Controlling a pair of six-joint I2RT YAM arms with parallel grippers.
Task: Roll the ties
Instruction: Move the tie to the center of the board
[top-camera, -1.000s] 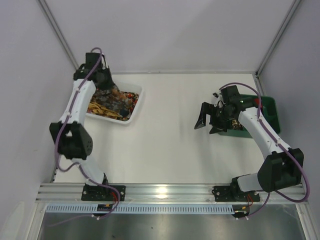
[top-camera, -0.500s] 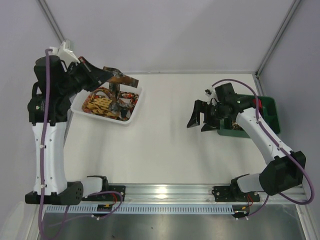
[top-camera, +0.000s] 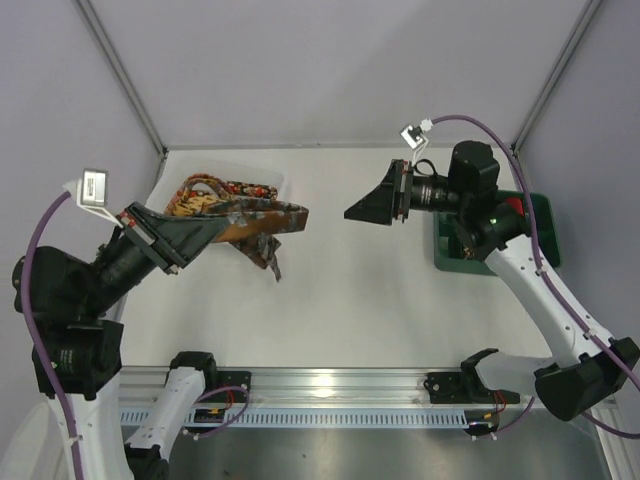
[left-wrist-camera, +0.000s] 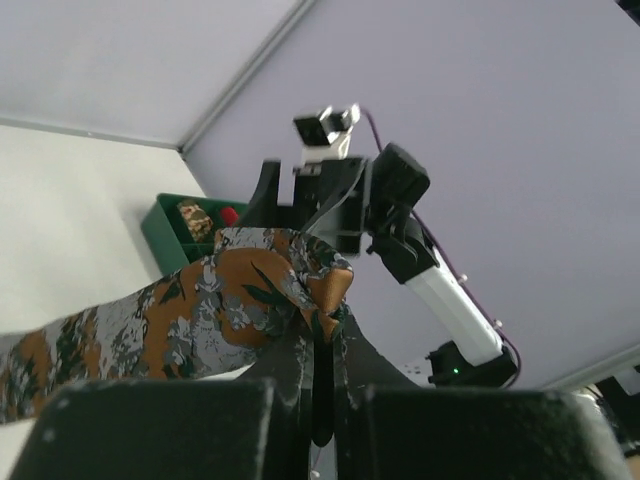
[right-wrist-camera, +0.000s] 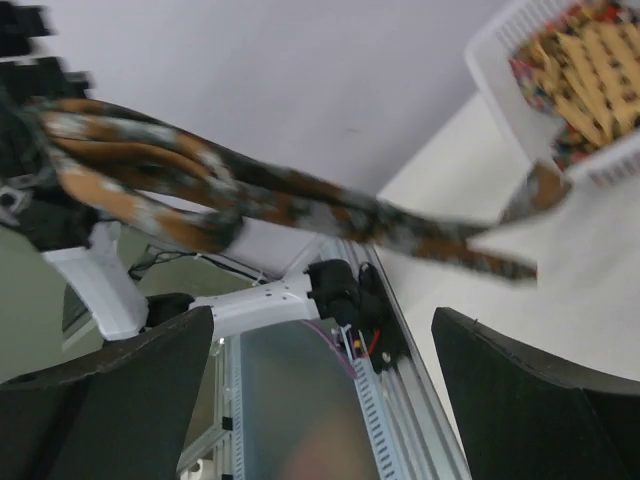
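A brown-and-orange mottled tie (top-camera: 262, 216) hangs in the air above the far-left part of the table (top-camera: 350, 300), bunched into a loose fold, with one tail (top-camera: 274, 262) dangling toward the surface. The left hand (top-camera: 222, 226) has it pinched between closed fingers, and its wrist camera shows the cloth doubled over just above the fingertips. The other end swings free in front of a white tray (top-camera: 240, 168) in the far-left corner, where a yellow lattice tie (top-camera: 190, 207) and a red-flowered one (top-camera: 252, 188) lie heaped.

Across the gap, well apart from the cloth, the right hand (top-camera: 358, 210) is held high with its fingers spread wide and empty, pointed at the hanging tie. Behind it, a green bin (top-camera: 545, 215) sits at the right edge of the table, with something red showing inside.

The tie is not yet flat, so rolling has not begun. The main risk seems to be the grip. The pinch holds a folded bunch rather than a single layer, so a layer could slide out and the tie could drop in a heap. The right hand, closing on a swinging fold, could also catch the wrong layer or miss the tie.
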